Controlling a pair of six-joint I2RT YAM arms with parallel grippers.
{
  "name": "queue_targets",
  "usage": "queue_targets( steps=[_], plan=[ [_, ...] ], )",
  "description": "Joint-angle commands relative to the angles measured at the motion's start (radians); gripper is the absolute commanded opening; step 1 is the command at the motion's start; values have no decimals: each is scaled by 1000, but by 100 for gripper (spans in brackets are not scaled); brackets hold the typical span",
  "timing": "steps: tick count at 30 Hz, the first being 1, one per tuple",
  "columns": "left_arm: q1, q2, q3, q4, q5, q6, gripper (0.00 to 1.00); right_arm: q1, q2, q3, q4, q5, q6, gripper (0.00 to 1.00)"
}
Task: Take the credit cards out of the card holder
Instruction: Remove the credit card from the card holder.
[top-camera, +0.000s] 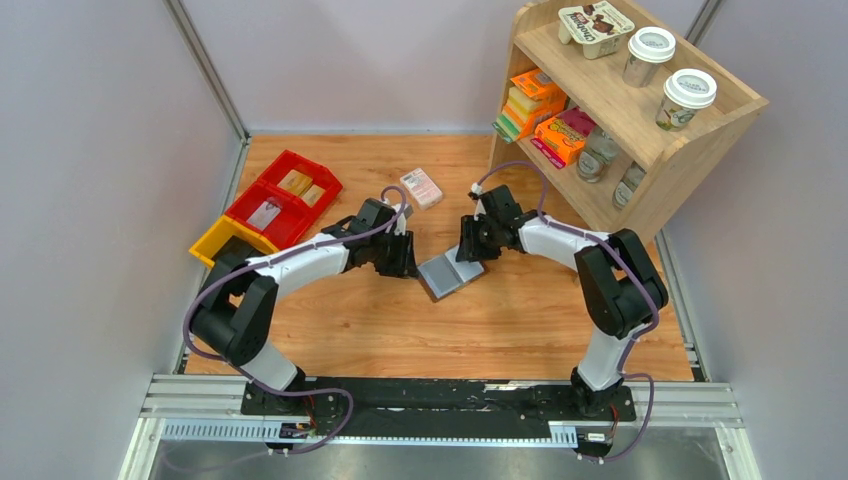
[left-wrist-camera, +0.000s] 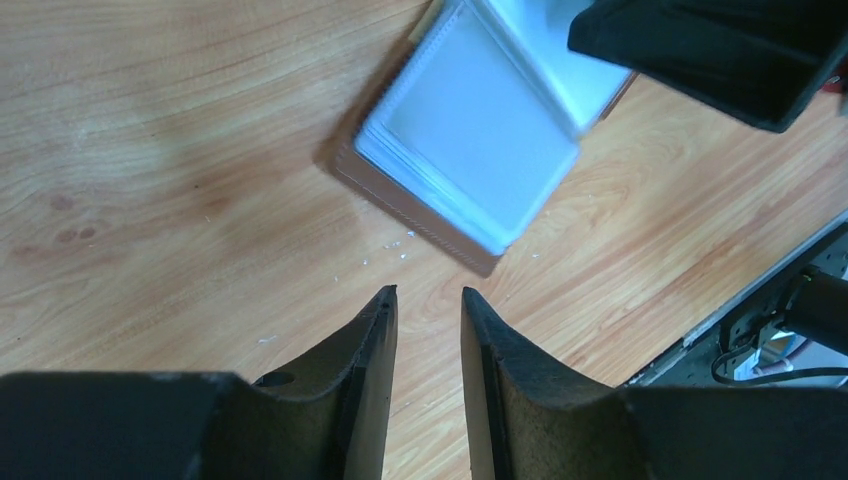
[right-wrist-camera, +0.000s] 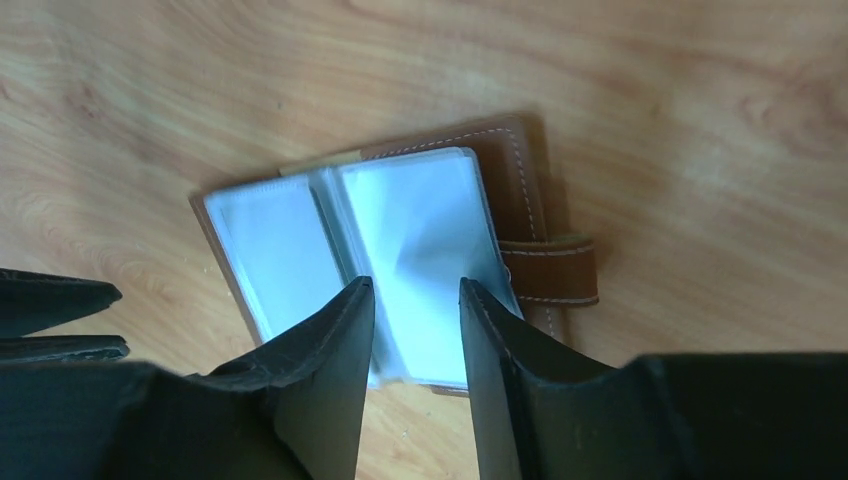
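Observation:
The card holder lies open on the wooden table, brown leather outside, pale blue-grey pockets inside, snap tab to one side. No credit cards can be told apart from the pockets. My left gripper hovers just left of the holder, open a little, with only bare wood between its fingers; in the left wrist view the left gripper sits just short of the card holder. My right gripper stands open over the holder's right-hand pocket page, at its near edge, with nothing clearly pinched.
A pink-and-white patterned box lies behind the arms. Red bins holding yellowish blocks and a yellow bin stand at the back left. At the back right is a wooden shelf with cups and packets.

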Motion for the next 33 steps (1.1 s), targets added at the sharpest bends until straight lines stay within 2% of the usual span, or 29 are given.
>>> queue_targets(
  steps=[1,5,11,15,25,33],
  plan=[
    [1,27,0,66,-1,-22,37,-1,24,105,-28,65,-96,44],
    [1,69,17,83,14,-34,35,15,6,125,-20,29,-105,50],
    [1,87,37,73,24,-25,34,54,-59,44,35,-5,-151,63],
    [1,86,39,66,22,-20,34,56,-62,10,38,-10,-189,68],
    [1,78,45,43,19,-11,34,116,-45,1,0,35,-255,71],
    [1,60,91,-52,-31,72,34,194,-44,-21,-34,160,-243,71]
  ],
)
